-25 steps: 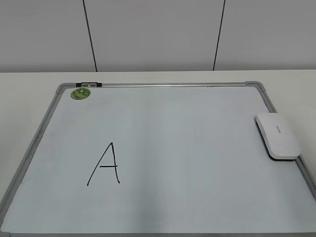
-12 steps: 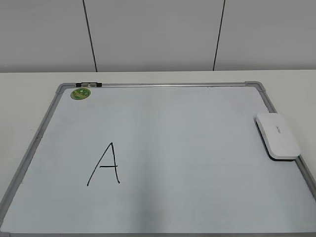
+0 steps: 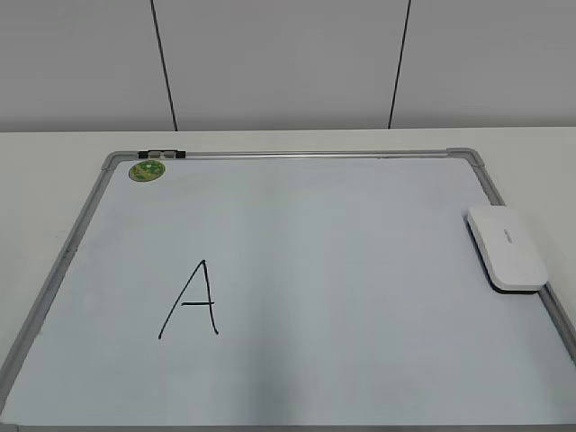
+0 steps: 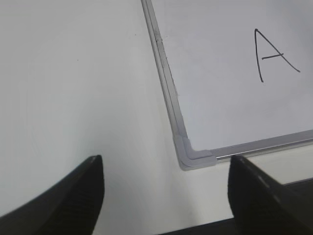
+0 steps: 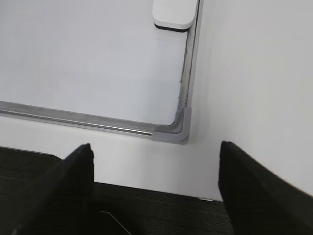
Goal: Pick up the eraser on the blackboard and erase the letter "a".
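Note:
The whiteboard (image 3: 297,155) lies flat on the table, a pale board in a silver-grey frame. The white eraser (image 3: 507,247) rests on it at the right edge, and shows at the top of the right wrist view (image 5: 174,12). No small letter "a" shows in any view; only a large capital "A" (image 3: 191,300) is written at lower left, and it shows in the left wrist view (image 4: 274,54). My left gripper (image 4: 166,169) is open and empty over the table by the board's near-left corner (image 4: 195,156). My right gripper (image 5: 155,156) is open and empty by the near-right corner (image 5: 173,132). Neither gripper shows in the exterior view.
A round green magnet (image 3: 147,170) sits at the board's far-left corner, beside a small black clip (image 3: 162,155) on the frame. A grey panelled wall stands behind the table. The table's dark front edge (image 5: 146,205) lies under my right gripper.

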You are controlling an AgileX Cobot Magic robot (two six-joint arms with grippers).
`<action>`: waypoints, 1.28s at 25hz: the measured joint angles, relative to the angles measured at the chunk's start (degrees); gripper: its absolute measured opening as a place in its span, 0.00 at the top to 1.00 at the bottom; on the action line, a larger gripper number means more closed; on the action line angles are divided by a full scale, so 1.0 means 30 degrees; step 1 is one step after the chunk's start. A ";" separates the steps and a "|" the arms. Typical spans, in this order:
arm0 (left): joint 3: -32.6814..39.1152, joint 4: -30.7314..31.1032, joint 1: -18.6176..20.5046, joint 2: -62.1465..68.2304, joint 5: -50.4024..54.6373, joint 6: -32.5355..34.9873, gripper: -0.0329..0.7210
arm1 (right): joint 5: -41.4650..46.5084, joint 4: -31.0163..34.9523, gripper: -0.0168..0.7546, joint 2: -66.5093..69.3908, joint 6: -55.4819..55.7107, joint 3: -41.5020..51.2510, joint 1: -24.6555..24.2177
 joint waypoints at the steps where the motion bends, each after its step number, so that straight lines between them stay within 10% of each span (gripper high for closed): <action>1: 0.0000 0.0000 0.0000 0.0000 0.0000 0.0000 0.19 | 0.0000 -0.0105 0.22 0.0000 0.0206 0.0012 0.0000; 32: 0.0000 -0.0483 0.0091 -0.0269 0.0000 0.0043 0.22 | 0.0080 -0.1089 0.22 -0.0213 0.1864 0.0175 0.0510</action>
